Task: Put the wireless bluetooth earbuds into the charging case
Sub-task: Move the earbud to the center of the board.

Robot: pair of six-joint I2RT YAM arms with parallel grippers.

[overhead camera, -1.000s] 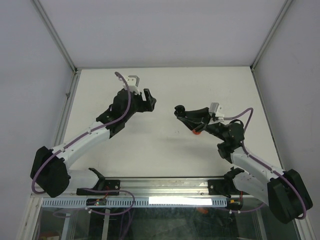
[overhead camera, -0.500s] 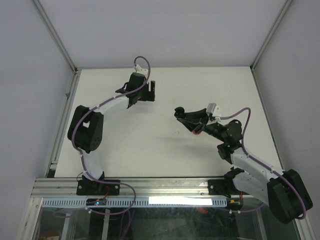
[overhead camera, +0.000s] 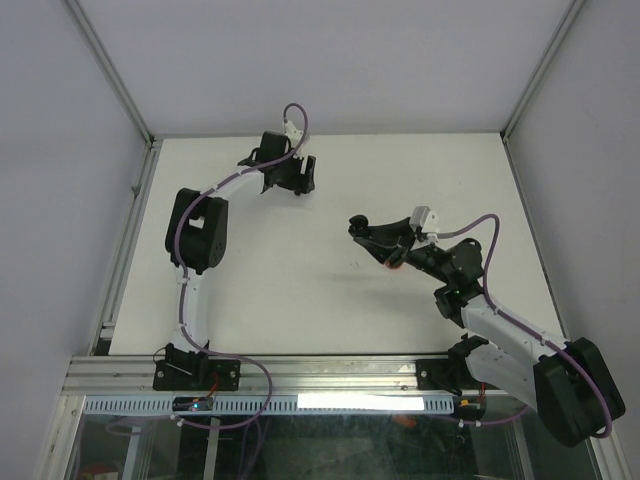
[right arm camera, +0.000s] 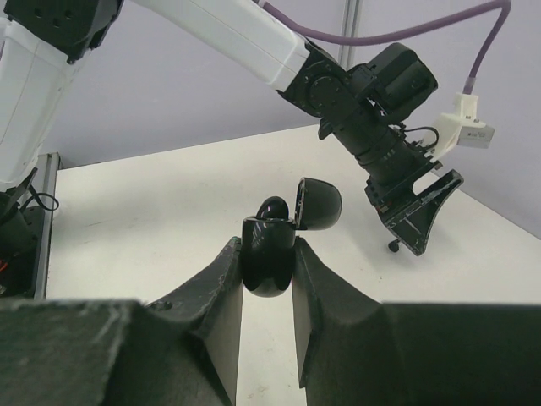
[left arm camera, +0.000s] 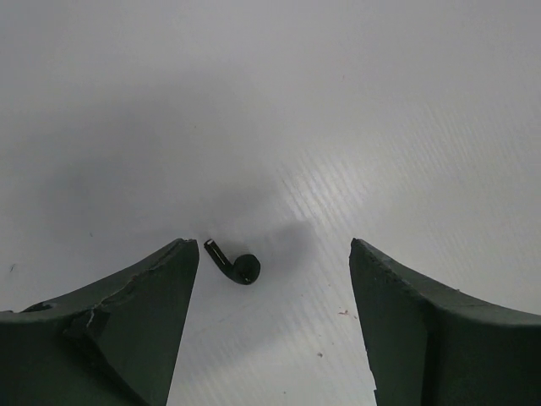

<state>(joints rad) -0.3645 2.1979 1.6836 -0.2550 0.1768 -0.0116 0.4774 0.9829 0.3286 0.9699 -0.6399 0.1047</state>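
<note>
Top external: left claw (overhead camera: pixel 301 180), spread wide, has reached farther back; right claw (overhead camera: pixel 359 225) clamps charging case (right arm camera: pixel 269 258).

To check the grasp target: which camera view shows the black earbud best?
The left wrist view: the black earbud lies clear on the table inside the open left gripper. The right wrist view shows it at most as a tiny dark speck below that gripper; the top view hides it.
</note>
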